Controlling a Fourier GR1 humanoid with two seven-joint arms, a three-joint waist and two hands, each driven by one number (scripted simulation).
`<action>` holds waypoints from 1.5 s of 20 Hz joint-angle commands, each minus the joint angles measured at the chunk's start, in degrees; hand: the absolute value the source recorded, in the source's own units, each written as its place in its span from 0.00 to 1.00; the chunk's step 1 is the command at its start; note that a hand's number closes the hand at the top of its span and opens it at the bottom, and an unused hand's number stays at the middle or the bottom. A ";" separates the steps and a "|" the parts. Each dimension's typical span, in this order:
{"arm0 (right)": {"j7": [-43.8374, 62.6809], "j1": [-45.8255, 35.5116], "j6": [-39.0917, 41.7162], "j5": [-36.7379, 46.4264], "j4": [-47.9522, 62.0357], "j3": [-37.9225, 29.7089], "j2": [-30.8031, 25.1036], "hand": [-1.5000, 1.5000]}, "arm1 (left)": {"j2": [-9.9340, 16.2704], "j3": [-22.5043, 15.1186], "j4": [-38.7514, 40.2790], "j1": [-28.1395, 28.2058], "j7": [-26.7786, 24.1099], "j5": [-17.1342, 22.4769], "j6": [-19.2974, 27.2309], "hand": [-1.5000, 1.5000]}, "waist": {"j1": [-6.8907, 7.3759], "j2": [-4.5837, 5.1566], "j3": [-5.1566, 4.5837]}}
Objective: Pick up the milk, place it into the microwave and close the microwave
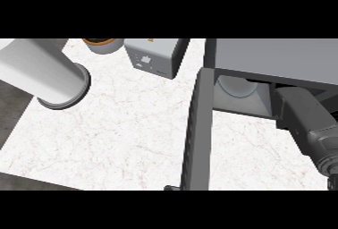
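Milk is hidden; microwave (277, 58) door (198, 134) stands open over bare table (112, 134). Right forearm (307, 120) reaches inside; hand state cannot be told.

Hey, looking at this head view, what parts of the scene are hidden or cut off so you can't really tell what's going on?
- Milk: not identifiable; the microwave top covers most of its inside, leaving only a pale rounded shape.
- Right hand: hidden under the microwave top; only the forearm shows.
- Left hand: hidden, no part of the arm shows.
- Cup: cropped by the top edge.
- Microwave door: seen edge-on, its face is unreadable.
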 commanded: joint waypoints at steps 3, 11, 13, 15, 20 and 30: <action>1.09 -1.51 1.34 1.65 -0.06 1.52 -5.06 1.00 | 0.88 0.16 0.06 -0.61 0.21 -1.95 -0.53 0.00 | 0.98 1.40 0.42; 1.46 -3.87 0.47 -0.72 -0.56 -0.27 -3.62 0.00 | 0.23 -0.90 0.57 -2.23 -0.23 -4.42 -0.88 0.00 | 1.10 1.44 0.52; -0.69 -4.68 5.71 -0.69 -1.63 -0.05 -2.93 0.00 | 0.93 -0.61 1.70 -2.28 -0.14 -3.81 -1.20 0.00 | 1.33 1.19 0.55; -0.12 -5.90 8.33 0.74 -1.22 1.57 -2.10 0.00 | 1.28 -1.06 2.06 -2.98 0.01 -4.53 -1.35 0.00 | 1.86 1.19 0.38; 5.46 -7.54 5.37 5.06 1.60 5.97 0.51 0.00 | -0.50 -3.20 2.55 -3.82 -0.29 -6.93 -2.20 0.00 | 2.38 0.91 -0.01; 9.96 -12.45 -1.35 3.63 0.45 5.08 4.84 0.00 | 0.44 -4.88 5.13 -5.55 0.16 -7.26 -3.21 0.00 | 3.08 0.16 -0.05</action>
